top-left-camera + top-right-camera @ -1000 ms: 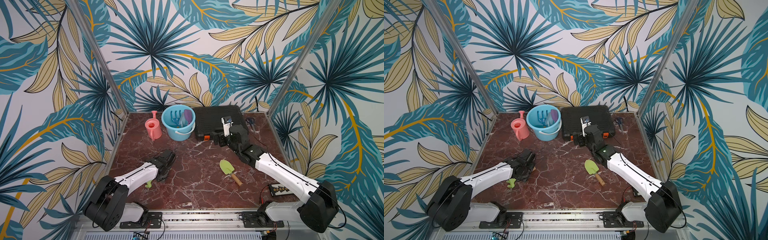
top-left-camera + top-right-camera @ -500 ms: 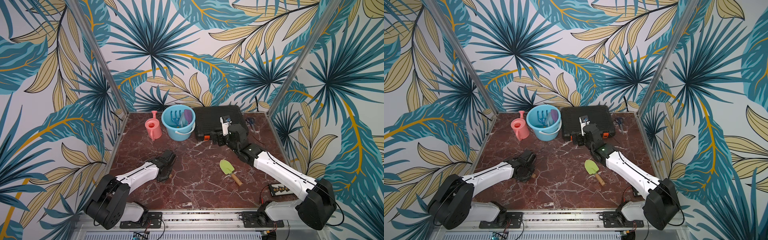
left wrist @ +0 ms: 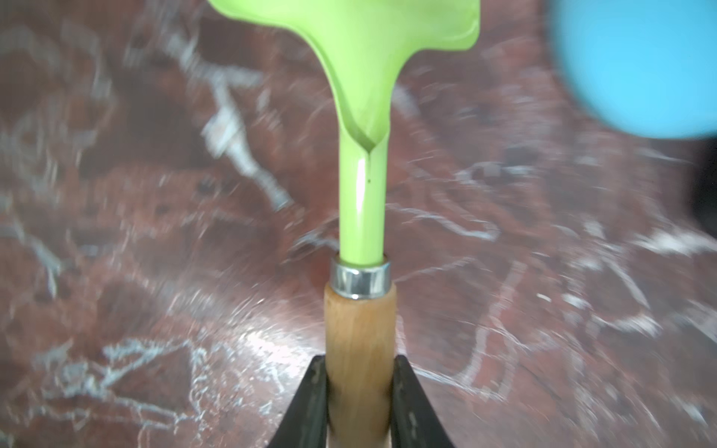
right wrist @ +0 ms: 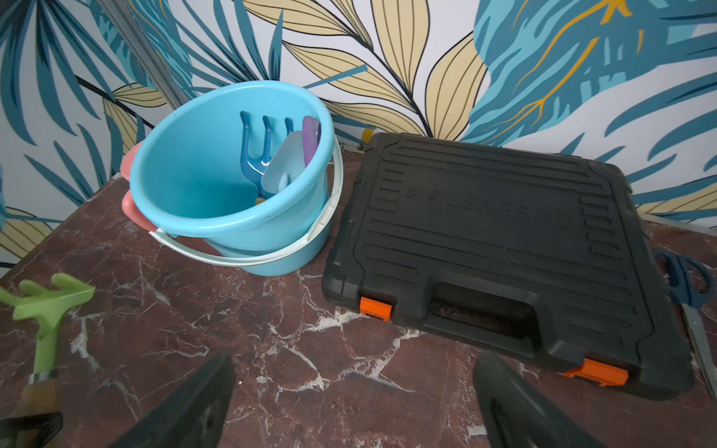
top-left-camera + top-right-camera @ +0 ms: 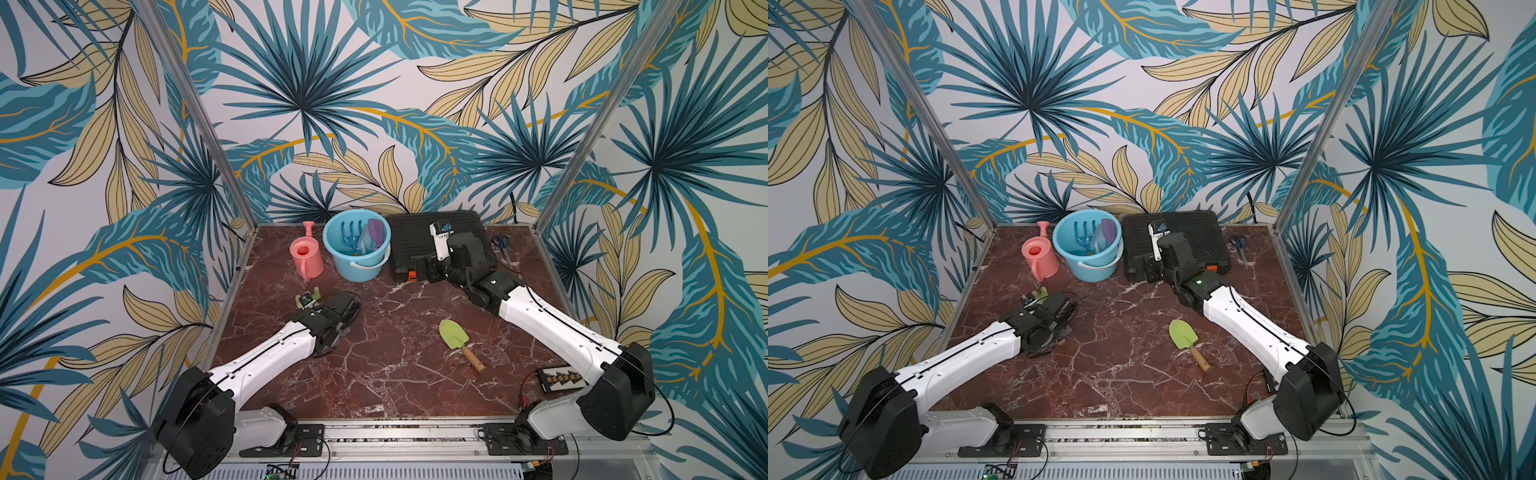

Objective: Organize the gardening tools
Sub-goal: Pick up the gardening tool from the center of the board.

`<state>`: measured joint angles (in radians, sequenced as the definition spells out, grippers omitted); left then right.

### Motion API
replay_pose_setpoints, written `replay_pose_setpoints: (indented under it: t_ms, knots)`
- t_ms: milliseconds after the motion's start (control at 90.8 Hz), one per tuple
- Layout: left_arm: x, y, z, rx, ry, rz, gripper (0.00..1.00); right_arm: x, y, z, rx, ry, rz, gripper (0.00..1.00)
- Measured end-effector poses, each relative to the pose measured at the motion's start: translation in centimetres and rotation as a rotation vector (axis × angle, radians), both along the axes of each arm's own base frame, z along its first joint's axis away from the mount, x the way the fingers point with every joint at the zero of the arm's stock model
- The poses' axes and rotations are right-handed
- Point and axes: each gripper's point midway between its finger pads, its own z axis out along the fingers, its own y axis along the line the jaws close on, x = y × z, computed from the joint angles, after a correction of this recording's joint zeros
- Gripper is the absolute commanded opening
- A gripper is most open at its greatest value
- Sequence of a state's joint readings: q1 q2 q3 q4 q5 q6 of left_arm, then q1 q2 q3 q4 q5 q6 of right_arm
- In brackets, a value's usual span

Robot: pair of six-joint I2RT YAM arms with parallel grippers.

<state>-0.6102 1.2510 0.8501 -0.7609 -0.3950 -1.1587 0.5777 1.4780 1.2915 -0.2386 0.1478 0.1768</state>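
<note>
Two arms stretch inward from the lower corners in both top views. My left gripper (image 3: 359, 362) pinches the green hand rake (image 3: 362, 194) by its wooden handle, left of centre, just below the watering can (image 5: 306, 259). My right gripper (image 4: 355, 368) gapes wide, holding nothing, at the front edge of the black case (image 5: 409, 232); open marble table (image 5: 395, 316) lies between them, beside the lime trowel (image 5: 453, 334).

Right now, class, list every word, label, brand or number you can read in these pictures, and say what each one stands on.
On the black case lid, embossed lettering: one line of raised characters, too blurred to read.
On the blue bucket, pink watering can, green hand rake and lime trowel: no writing visible.
Nothing else is readable in any view.
</note>
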Motion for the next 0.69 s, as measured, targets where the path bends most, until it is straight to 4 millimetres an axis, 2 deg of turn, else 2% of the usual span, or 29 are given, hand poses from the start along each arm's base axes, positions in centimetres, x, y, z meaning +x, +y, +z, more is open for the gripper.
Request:
replay_pose_setpoints:
  t_ms: [110,231,441,584,694]
  knots:
    - [1.4,-1.6,3.1,0.025,-0.116,-0.143,0.04,-0.3,2.1,0.6,0.057,0.032,0.093,0.88]
    - [2.6,-2.8,5.3,0.06,-0.202,-0.257,0.04,-1.0,4.9,1.5,0.141,0.075,0.22,0.81]
    - [3.8,-5.9,8.9,0.097,-0.324,-0.434,0.04,-1.7,8.6,2.3,0.271,0.159,0.376,0.58]
    - [4.1,-8.0,10.7,0.076,-0.395,-0.513,0.04,-2.3,10.0,1.8,0.348,0.237,0.426,0.56]
    - [4.1,-9.3,11.2,0.053,-0.419,-0.557,0.04,-2.4,10.7,1.6,0.392,0.269,0.443,0.54]
